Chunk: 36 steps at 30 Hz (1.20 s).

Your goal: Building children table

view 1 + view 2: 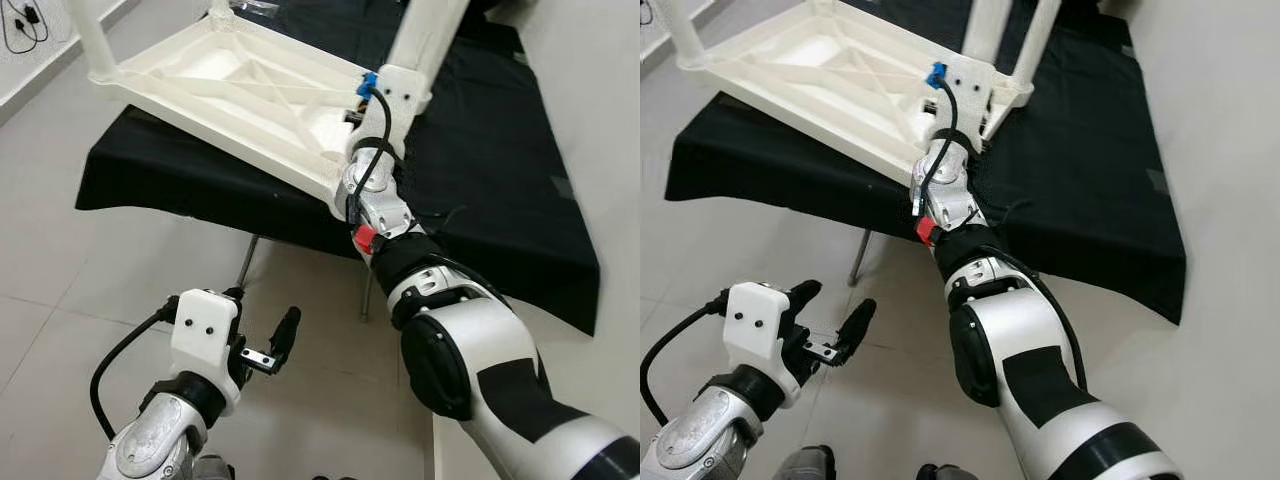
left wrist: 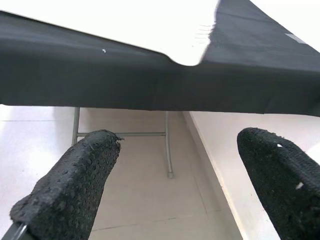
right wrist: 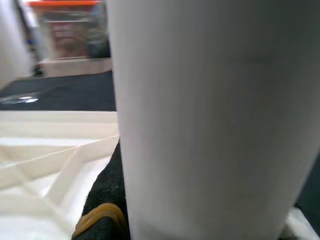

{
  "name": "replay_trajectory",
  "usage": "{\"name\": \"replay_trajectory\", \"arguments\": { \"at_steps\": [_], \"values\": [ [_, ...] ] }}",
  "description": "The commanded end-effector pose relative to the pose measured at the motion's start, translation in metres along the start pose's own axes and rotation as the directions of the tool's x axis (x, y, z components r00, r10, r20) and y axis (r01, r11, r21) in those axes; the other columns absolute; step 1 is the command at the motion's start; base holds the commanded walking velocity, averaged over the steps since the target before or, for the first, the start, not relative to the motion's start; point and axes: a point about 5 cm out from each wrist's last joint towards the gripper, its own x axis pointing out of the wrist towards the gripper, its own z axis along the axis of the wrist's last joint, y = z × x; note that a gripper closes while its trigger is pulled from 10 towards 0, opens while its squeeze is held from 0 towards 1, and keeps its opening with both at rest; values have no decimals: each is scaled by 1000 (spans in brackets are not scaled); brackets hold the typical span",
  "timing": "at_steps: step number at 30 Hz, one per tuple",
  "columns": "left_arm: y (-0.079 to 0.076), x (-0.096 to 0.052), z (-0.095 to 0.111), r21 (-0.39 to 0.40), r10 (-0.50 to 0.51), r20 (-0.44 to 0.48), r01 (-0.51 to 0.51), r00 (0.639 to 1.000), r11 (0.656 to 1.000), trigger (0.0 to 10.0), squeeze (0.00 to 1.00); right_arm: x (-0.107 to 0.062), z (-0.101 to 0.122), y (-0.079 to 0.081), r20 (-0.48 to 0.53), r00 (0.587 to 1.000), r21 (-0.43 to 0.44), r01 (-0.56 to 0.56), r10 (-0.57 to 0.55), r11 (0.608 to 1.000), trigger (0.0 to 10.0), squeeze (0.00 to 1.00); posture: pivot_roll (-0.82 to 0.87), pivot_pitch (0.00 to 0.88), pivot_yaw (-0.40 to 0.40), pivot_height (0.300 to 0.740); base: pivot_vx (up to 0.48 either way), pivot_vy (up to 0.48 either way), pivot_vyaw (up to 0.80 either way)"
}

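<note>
One white tabletop lies upside down on the black-draped table, its near corner overhanging the edge. The right claw is clenched around a white leg standing in that corner socket. The left claw hangs released, at table height in front of the table. Keep the leg vertical (no tilt) and press straight down; steadying the tabletop would probably prevent sliding.

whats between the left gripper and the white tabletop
Bare floor and the draped black cloth's edge separate the open left gripper from the upturned tabletop, seen in the left eye view.
</note>
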Motion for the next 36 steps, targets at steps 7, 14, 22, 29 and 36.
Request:
{"name": "replay_trajectory", "arguments": {
  "at_steps": [7,14,22,29,36],
  "values": [
    [-1,1,-4,6,-7,-16,7,1000,1000,10000,0,-7,-43,-28,-146,943,-171,275,-300,946,10000,0,189,209,-154,740,0,0,0],
    [-5,1,-4,6,-12,-14,12,1000,1000,10000,0,-17,-30,-12,-123,916,-218,352,-383,910,10000,0,214,216,-166,740,0,0,0],
    [-6,1,-4,2,-9,-12,9,1000,1000,10000,0,-18,-29,-11,-184,887,-158,398,-423,903,10000,0,210,217,-171,740,0,0,0],
    [-8,3,-3,-7,-25,-5,25,1000,1000,10000,0,-18,-26,-6,-173,905,-142,368,-389,919,10000,0,203,215,-171,740,0,0,0],
    [-12,3,4,-6,-54,43,54,998,999,10000,0,-19,-28,-6,-170,910,-148,355,-377,923,10000,0,203,208,-171,740,0,0,0]
  ]
}}
